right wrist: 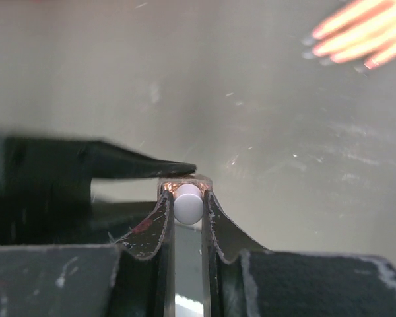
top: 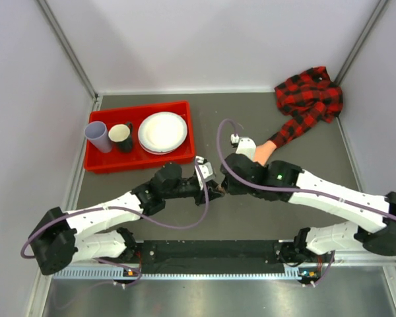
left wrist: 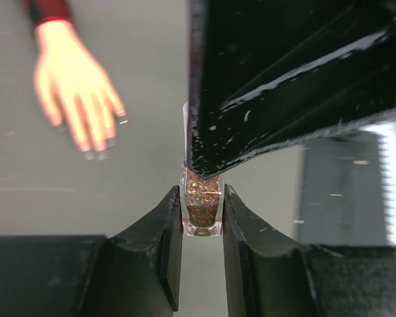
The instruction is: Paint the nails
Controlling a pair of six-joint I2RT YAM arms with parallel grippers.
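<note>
A peach mannequin hand with a red-and-black plaid sleeve lies palm down at the right back. Its nails show in the left wrist view and the right wrist view. My left gripper is shut on a small clear polish bottle of coppery glitter polish. My right gripper is shut on the bottle's cap, whose pale round end faces the camera. The two grippers meet at the table's middle, in front of the hand's fingertips and apart from them.
A red tray at the back left holds a white plate, a lilac cup and a dark cup. Grey walls close the table on three sides.
</note>
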